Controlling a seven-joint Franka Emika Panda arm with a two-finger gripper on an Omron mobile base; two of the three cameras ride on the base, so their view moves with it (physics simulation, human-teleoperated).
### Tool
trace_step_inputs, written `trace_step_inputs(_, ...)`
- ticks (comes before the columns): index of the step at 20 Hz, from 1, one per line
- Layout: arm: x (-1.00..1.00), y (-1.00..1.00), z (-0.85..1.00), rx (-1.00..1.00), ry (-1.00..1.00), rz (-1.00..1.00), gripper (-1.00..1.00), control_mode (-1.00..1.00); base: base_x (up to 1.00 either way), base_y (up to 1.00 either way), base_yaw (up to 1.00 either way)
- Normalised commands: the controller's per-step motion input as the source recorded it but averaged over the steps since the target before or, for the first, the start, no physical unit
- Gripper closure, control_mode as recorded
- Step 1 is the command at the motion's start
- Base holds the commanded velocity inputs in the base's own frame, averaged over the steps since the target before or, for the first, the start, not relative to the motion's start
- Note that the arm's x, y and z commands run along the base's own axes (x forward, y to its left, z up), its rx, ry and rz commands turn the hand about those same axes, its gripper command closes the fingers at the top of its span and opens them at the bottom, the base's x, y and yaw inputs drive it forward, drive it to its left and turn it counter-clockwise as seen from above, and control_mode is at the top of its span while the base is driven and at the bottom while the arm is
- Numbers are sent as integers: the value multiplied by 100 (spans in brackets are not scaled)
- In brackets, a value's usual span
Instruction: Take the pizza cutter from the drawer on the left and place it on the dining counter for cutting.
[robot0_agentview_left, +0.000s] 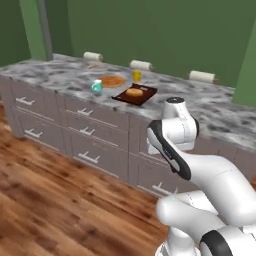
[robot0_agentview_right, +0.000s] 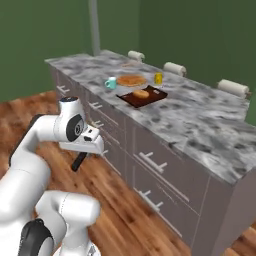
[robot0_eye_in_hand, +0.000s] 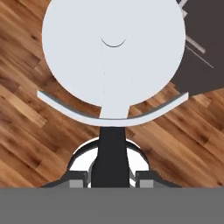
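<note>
Above the wood floor (robot0_eye_in_hand: 26, 127), the claw (robot0_eye_in_hand: 111, 177) is clamped on the pizza cutter (robot0_eye_in_hand: 111, 65).

Pizza cutter (robot0_eye_in_hand: 112, 78), dark handle and large pale round blade, hangs clamped in the gripper (robot0_agentview_right: 86, 154) beside the marbled dining counter (robot0_agentview_right: 200, 125) front edge

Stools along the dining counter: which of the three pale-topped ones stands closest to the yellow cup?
The middle stool: it stands right behind the yellow cup, while the other two sit farther along the dining counter, one to either side.
</note>
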Motion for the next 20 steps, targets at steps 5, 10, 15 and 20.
trace_step_inputs(5, 0, 0, 0, 0, 0, 0, 100, 100, 58, 100, -58)
trace_step_inputs(10, 0, 0, 0, 0, 0, 0, 100, 100, 39, 100, -55)
trace_step_inputs(15, 0, 0, 0, 0, 0, 0, 100, 100, 34, 100, -53)
trace_step_inputs(20, 0, 0, 0, 0, 0, 0, 100, 100, 40, 100, -52)
